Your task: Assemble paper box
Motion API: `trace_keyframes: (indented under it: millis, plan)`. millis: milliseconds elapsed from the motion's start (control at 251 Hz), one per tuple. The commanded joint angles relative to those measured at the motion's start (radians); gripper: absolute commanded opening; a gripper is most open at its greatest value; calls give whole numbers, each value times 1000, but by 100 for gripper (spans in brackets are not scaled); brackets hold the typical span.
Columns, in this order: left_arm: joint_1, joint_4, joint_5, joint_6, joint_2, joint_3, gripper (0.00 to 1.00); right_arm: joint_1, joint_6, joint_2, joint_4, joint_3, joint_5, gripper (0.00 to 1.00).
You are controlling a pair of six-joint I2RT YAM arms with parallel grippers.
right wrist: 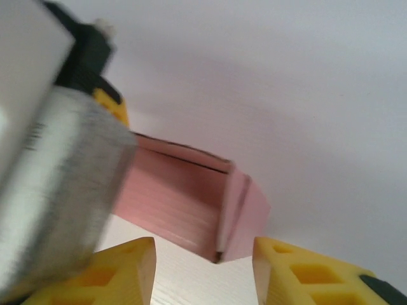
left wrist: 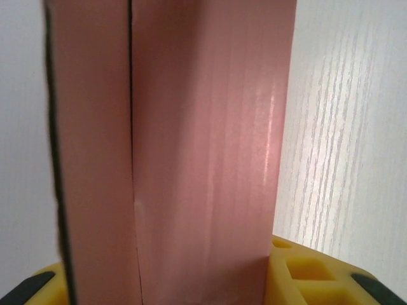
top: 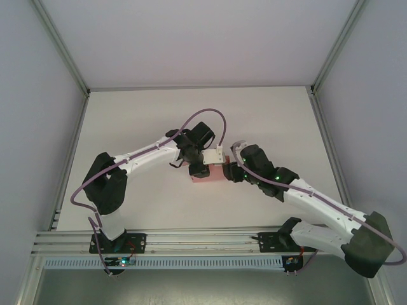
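The box (top: 210,173) is pale pink card with faint ribs, already folded into a slim rectangular shape. In the left wrist view a dark seam (left wrist: 131,127) runs along its length where two panels meet. The end facing the right gripper (right wrist: 203,254) is not closed: a flap (right wrist: 245,213) stands ajar there.

The box is near the middle of the table (top: 140,121), between the two grippers. Its long axis runs left to right across the table, with the unclosed end pointing at the right arm. Whether it rests on the table I cannot tell.

The left gripper (top: 198,167) pinches the box between its yellow fingers (left wrist: 299,270). The right gripper's jaws are spread, the box's corner just ahead of the gap.
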Motion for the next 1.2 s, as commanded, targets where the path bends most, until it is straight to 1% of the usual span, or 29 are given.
trace_keyframes:
  millis: [0, 84, 116, 204, 291, 387, 487, 587, 686, 746, 902, 1046, 1109, 1197]
  plan:
    - [-14, -45, 26, 35, 34, -2, 40, -85, 21, -94, 87, -65, -113, 49]
    - [-14, -45, 26, 39, 34, -1, 40, -133, 18, -161, 105, -112, -203, 53]
    - [-13, -44, 29, 39, 34, -2, 40, -158, 18, -183, 107, -126, -221, 54]
    - [-14, -41, 32, 42, 34, -2, 40, -187, 26, -218, 124, -154, -261, 55]
    - [-15, -42, 29, 42, 37, 1, 40, -209, 36, -213, 155, -156, -306, 55]
    - [-19, -49, 29, 44, 39, 5, 40, -210, 29, -160, 175, -127, -333, 55]
    - [-21, -51, 26, 45, 41, 12, 40, -209, 18, -75, 180, -72, -365, 51]
    - [-24, -51, 22, 44, 46, 16, 40, -209, -2, 11, 154, -20, -361, 43]
    - [-25, -52, 25, 46, 46, 16, 40, -207, -5, 65, 151, 3, -347, 41]
    - [-26, -53, 25, 47, 49, 16, 40, -206, -1, 79, 163, 8, -335, 38]
    - [-26, -56, 14, 49, 50, 18, 40, -207, 2, 83, 149, 20, -300, 24]
    - [-28, -54, 11, 44, 54, 25, 40, -199, 11, 68, 117, 6, -271, 18]
    - [-29, -55, 15, 35, 59, 36, 40, -183, 14, 71, 100, -3, -237, 8]
    - [-37, -54, 14, 15, 69, 64, 41, -146, 28, 83, 72, -11, -150, 4]
